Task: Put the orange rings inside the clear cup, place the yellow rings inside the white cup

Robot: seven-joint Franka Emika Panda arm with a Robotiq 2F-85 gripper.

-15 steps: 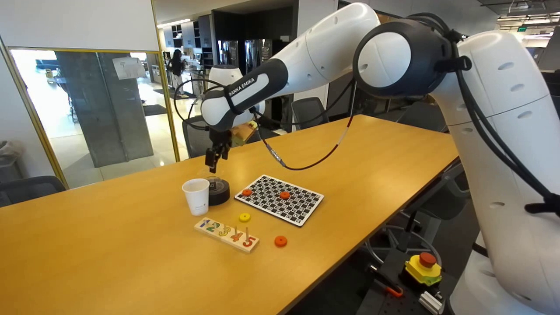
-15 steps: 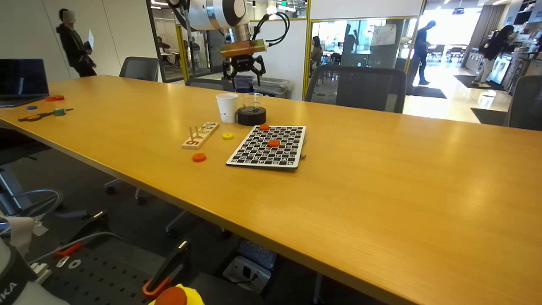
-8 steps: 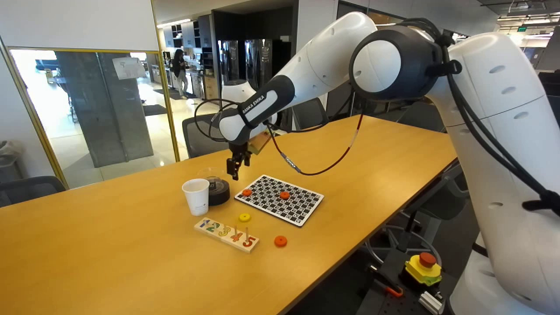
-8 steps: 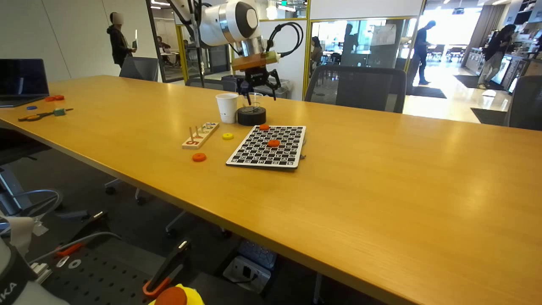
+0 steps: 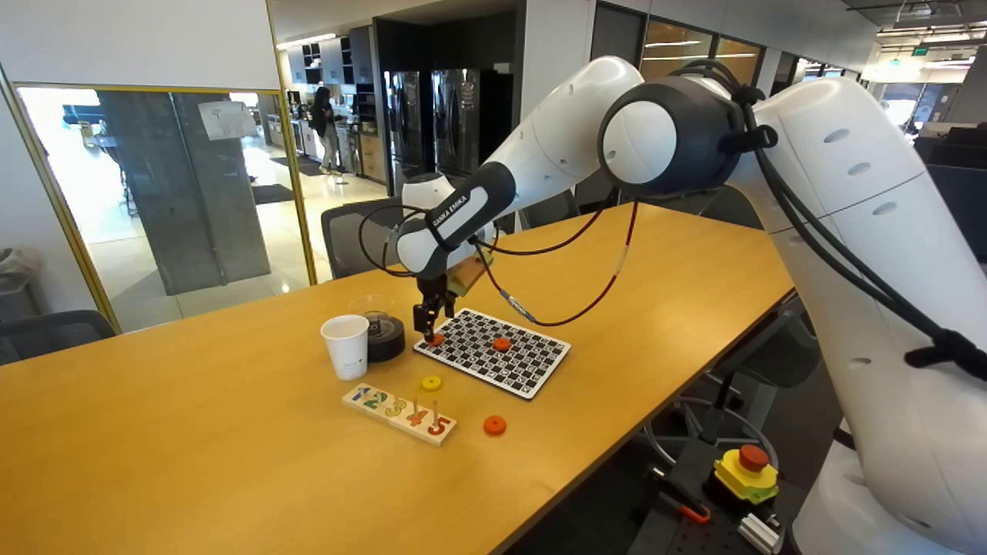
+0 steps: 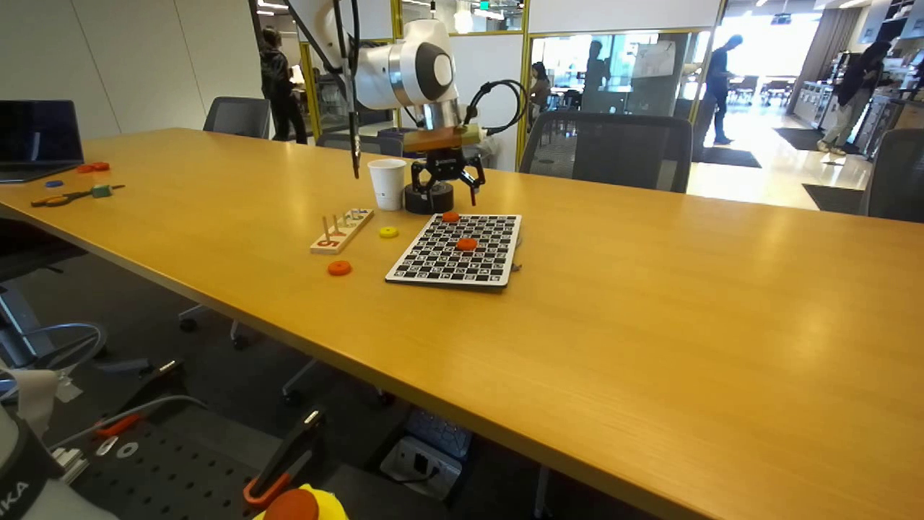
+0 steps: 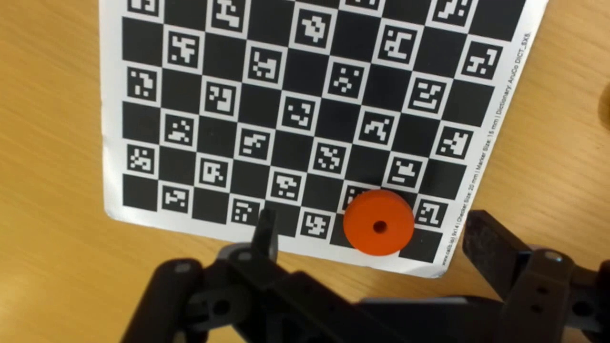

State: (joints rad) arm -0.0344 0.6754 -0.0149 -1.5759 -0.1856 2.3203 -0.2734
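- Black and spread wide, the fingers [image 7: 265, 233] of my gripper [image 7: 371, 220] hang unclenched over a corner of the checkered board [image 7: 286, 105].
- From my wrist I see an orange ring [image 7: 368, 216] flat on that corner, framed between them.
- Nearer the board's middle lies a second orange ring [image 5: 502, 344].
- Just beside the corner sits a black round piece [image 5: 389, 339]; the clear cup [image 5: 373, 306] shows faintly over it.
- Next to it stands the white cup [image 5: 347, 347], upright; whether they touch I cannot tell.
- On the table [image 5: 193, 432] a yellow ring [image 5: 431, 383] lies between checkered board and peg board [image 5: 399, 414].
- A third orange ring [image 5: 495, 425] lies near the peg board's end marked 5.
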